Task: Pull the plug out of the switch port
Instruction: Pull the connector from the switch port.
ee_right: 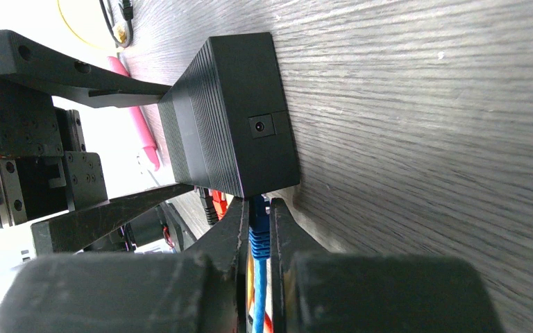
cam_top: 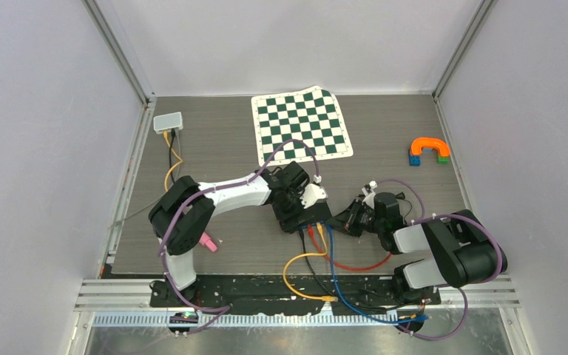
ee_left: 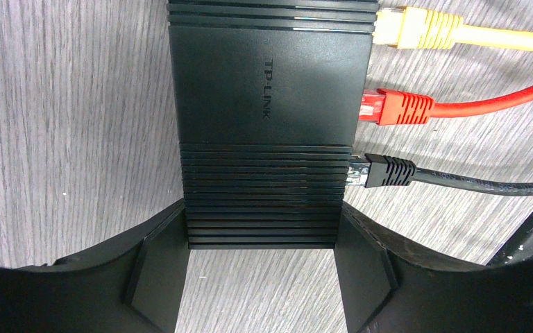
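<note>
At the ribbed black plastic switch [ee_right: 229, 118], my left gripper [ee_left: 260, 229] clamps it steady while my right gripper [ee_right: 258, 211] pinches the blue plug [ee_right: 259, 232].

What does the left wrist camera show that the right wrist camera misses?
Only the left wrist view: the TP-LINK lettering on the top face, and the yellow plug seated in its port. Only the right wrist view: the right gripper shut on the blue plug, a round socket on the end face, and a pink pen. Both: the black switch, clamped at its sides by the left gripper.
</note>
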You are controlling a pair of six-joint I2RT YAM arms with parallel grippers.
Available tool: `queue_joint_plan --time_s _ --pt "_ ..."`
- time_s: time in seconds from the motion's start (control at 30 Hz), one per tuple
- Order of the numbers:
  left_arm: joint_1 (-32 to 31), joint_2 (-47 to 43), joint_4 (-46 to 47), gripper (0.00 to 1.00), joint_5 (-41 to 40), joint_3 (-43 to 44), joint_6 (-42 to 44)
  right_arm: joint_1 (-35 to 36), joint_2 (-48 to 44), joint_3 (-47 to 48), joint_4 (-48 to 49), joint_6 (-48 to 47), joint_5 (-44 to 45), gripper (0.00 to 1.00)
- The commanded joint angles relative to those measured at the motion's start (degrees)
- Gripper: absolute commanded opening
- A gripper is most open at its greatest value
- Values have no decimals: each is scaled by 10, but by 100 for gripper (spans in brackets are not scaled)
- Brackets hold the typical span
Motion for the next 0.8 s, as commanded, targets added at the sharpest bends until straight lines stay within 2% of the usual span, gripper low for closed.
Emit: queue_joint_plan --time_s 0.0,0.3,0.33,0.43,0.47,0.53,0.57,0.63,0.77 --pt "-7 0 -3 50 49 4 -1 -1 3 8 -39 -19 41 5" --pt "-7 -1 23 49 50 1 -13 -1 10 -5 -43 -29 -10 5" --pt "-7 0 22 49 50 4 -13 -2 12 -13 -21 -7 -21 5" --pt "-6 1 22 49 57 7 -12 -2 27 -42 123 75 -80 5" --pt "-6 2 22 49 57 10 -11 -2 26 -45 128 78 -80 5" --pt "-5 6 17 48 52 16 -10 -2 12 -31 56 39 -50 5" --pt "-5 7 16 48 51 17 -10 -1 -6 -24 -31 2 -35 5" --pt "-3 7 15 49 49 19 -16 -2 -39 -8 -116 -40 -4 5" --pt "4 9 15 48 44 21 -24 -2 -85 0 -131 -54 -35 5"
